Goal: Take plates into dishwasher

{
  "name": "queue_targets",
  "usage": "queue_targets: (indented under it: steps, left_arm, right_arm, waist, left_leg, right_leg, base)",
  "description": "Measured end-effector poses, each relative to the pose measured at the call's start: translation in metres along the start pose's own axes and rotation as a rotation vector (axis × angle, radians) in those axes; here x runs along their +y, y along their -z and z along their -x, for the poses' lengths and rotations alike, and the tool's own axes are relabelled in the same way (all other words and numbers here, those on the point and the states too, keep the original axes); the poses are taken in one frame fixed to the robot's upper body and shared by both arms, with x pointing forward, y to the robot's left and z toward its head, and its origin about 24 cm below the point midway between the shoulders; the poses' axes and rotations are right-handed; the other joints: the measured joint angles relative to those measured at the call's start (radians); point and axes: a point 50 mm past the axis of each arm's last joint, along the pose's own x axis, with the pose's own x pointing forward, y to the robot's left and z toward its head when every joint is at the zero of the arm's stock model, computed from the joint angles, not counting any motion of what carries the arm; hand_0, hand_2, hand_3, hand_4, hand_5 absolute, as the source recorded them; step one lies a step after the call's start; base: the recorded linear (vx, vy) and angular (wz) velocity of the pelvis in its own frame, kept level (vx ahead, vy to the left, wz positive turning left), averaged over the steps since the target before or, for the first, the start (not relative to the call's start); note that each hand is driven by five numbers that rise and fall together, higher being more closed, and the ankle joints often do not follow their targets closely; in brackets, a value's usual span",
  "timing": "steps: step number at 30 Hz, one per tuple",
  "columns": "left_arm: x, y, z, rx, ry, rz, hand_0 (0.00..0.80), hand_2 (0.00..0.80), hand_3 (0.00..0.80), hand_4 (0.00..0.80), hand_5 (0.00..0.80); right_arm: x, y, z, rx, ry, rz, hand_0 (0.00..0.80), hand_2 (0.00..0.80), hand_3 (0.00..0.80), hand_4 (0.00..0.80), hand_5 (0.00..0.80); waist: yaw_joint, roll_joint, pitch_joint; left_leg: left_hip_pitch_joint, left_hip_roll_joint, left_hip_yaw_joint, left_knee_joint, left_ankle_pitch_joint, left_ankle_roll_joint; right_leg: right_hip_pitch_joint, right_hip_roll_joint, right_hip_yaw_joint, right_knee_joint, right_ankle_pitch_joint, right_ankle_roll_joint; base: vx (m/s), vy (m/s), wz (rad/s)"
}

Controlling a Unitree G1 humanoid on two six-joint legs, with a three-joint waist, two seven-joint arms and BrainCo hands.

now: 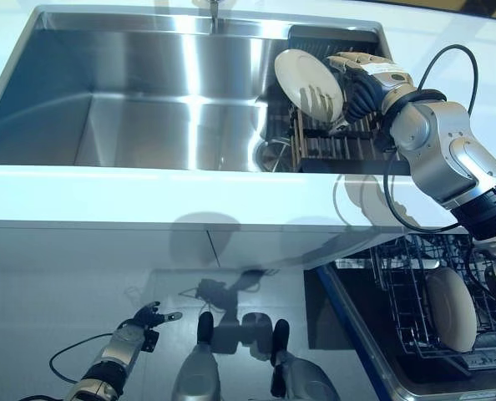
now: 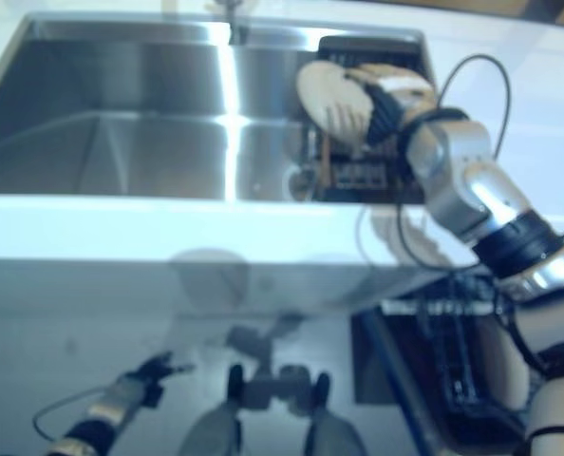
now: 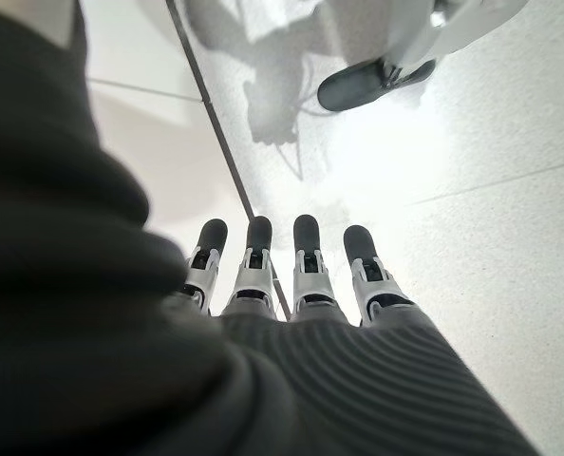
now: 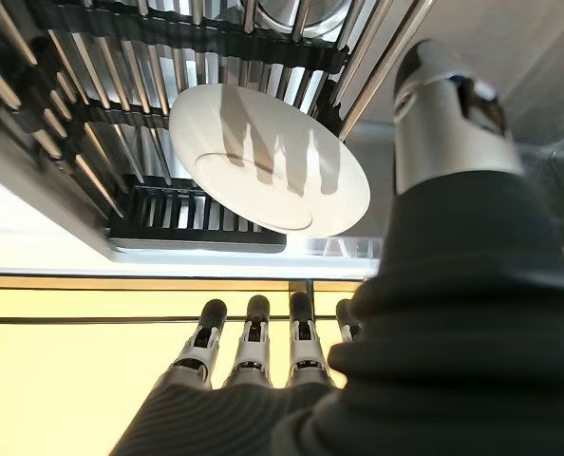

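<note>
Since the task wants plates moved out to the dishwasher, the right hand (image 1: 361,83) is up at the sink (image 1: 148,100), reaching at the white plate (image 1: 306,79) that stands on edge in the dark drying rack (image 1: 336,142) at the sink's right end. Its fingers (image 4: 251,332) are straight and spread, not curled on anything. The right wrist view shows their shadows falling on the plate's face with the plate just past the tips, and contact can't be told. The thumb sits off to one side, likely set up to pinch the rim. The plate stands tilted between the rack's prongs, so it probably needs lifting up out of the slots before it can swing away.

Below the sink and to its right, under the front edge of the white surface (image 1: 148,196), the dishwasher rack (image 1: 407,284) is pulled out. One other plate (image 1: 451,309) is standing in it already, so the job is partly done.

The left hand (image 1: 144,322) hangs low, well below the sink's left part near the floor, fingers (image 3: 306,256) straight and apart, holding nothing. It looks idle, kept clear of the reach.
</note>
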Motion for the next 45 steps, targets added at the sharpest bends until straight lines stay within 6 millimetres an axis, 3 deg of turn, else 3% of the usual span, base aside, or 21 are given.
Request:
queue_targets:
  steps: [9,17,25,34,45]
  left_arm:
    - [0.008,-0.007,-0.001,-0.015,-0.025,0.040,0.000,0.000,0.000,0.000,0.000]
    - [0.011,-0.023,-0.003,-0.054,-0.027,0.059,0.000,0.000,0.000,0.000,0.000]
    - [0.011,-0.024,-0.003,-0.058,-0.028,0.060,0.000,0.000,0.000,0.000,0.000]
    - [0.013,-0.035,-0.004,-0.084,-0.030,0.067,0.000,0.000,0.000,0.000,0.000]
    - [0.012,-0.035,-0.004,-0.081,-0.029,0.068,0.000,0.000,0.000,0.000,0.000]
  right_arm:
    - [0.005,0.015,-0.003,0.069,0.010,0.024,0.000,0.000,0.000,0.000,0.000]
    - [0.008,0.019,-0.005,0.092,0.018,0.056,0.000,0.000,0.000,0.000,0.000]
    - [0.010,0.034,-0.005,0.170,0.067,0.058,0.000,0.000,0.000,0.000,0.000]
    - [0.006,0.040,-0.006,0.222,0.126,0.030,0.000,0.000,0.000,0.000,0.000]
    - [-0.005,0.039,-0.008,0.229,0.155,-0.046,0.000,0.000,0.000,0.000,0.000]
  waist:
    - [0.002,0.005,0.065]
    - [-0.001,0.012,0.073]
    - [-0.002,0.017,0.079]
    - [-0.003,0.033,0.089]
    - [-0.002,0.034,0.089]
  left_leg:
    - [-0.052,-0.002,-0.008,0.000,0.012,0.001]
    - [-0.055,-0.002,-0.005,0.000,0.012,0.001]
    - [-0.066,-0.003,-0.003,0.000,0.014,0.001]
    - [-0.065,-0.004,-0.003,0.000,0.015,0.002]
    - [-0.046,-0.006,-0.003,0.000,0.016,0.003]
  right_leg:
    - [-0.045,-0.001,-0.001,0.001,0.005,-0.001]
    - [-0.048,-0.001,-0.002,0.001,0.005,-0.001]
    - [-0.061,-0.003,0.000,0.001,0.006,-0.001]
    - [-0.061,-0.004,0.001,0.001,0.007,-0.001]
    - [-0.041,-0.005,0.002,0.001,0.008,-0.001]
  base:
    - [-0.014,-0.003,0.03]
    - [0.000,0.000,0.00]
    - [0.000,0.004,0.00]
    - [-0.006,0.007,0.00]
    - [0.000,0.000,0.00]
